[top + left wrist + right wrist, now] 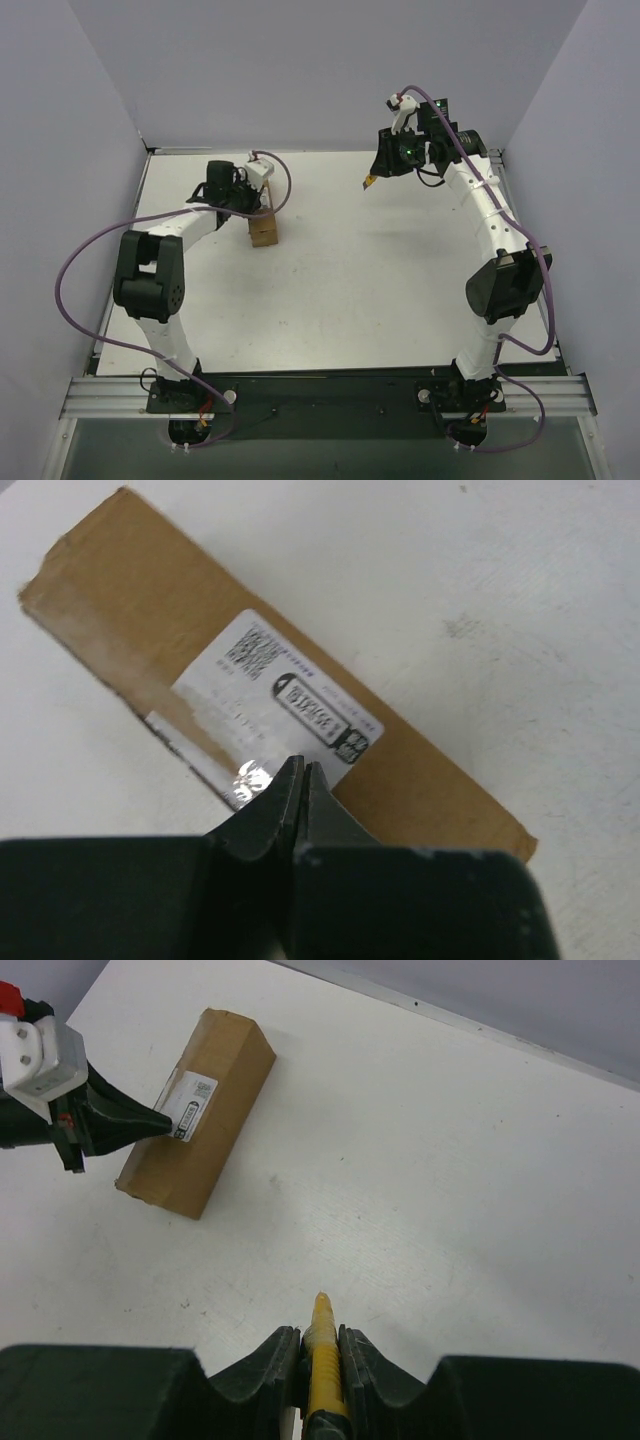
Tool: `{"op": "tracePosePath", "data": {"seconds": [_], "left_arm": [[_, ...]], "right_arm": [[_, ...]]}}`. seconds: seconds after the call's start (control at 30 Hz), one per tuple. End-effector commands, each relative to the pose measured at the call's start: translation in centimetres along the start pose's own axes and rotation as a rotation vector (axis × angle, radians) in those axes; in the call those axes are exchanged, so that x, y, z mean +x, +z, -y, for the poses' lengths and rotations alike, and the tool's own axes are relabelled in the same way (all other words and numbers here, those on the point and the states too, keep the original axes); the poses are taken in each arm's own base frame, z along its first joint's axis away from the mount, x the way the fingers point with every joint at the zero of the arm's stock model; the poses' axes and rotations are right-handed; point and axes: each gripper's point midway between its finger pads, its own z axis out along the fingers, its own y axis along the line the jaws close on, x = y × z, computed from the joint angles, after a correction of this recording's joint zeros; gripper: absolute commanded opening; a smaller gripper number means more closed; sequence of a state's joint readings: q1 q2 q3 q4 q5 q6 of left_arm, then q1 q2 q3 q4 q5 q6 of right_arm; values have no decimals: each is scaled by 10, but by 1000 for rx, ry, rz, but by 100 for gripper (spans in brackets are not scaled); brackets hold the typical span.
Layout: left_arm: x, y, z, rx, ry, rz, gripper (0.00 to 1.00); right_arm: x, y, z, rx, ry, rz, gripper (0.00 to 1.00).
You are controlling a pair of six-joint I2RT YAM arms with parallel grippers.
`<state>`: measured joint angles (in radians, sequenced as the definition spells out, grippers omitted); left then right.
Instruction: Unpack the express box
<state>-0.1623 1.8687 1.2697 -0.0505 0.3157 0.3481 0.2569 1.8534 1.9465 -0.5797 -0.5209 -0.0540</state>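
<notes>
Pointing closed L gripper (302, 778) at express box (130, 590) label (285, 695), R gripper (320, 1342) held high, clamped on yellow knife (320, 1312)

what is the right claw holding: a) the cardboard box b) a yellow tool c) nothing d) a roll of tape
b: the right claw is shut on a yellow tool, and the box lies well apart from it.

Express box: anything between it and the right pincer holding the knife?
Nothing visible. Only bare table lies between the right pincer, shut on the utility knife, and the express box. The left pincer, shut, has its tips at the box's label, off that path.
</notes>
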Motion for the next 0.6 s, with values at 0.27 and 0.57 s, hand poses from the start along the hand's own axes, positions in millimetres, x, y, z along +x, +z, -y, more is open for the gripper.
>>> {"op": "tracePosePath", "data": {"seconds": [0.27,0.57], "left_arm": [[-29,-4,143,408,130,66,0],[-132,-5,19,75,-49,271,36]], "right_arm": [[-11,-4,-8,-36,-21,37,0],[-8,6,-3,-28,8,23,0]]}}
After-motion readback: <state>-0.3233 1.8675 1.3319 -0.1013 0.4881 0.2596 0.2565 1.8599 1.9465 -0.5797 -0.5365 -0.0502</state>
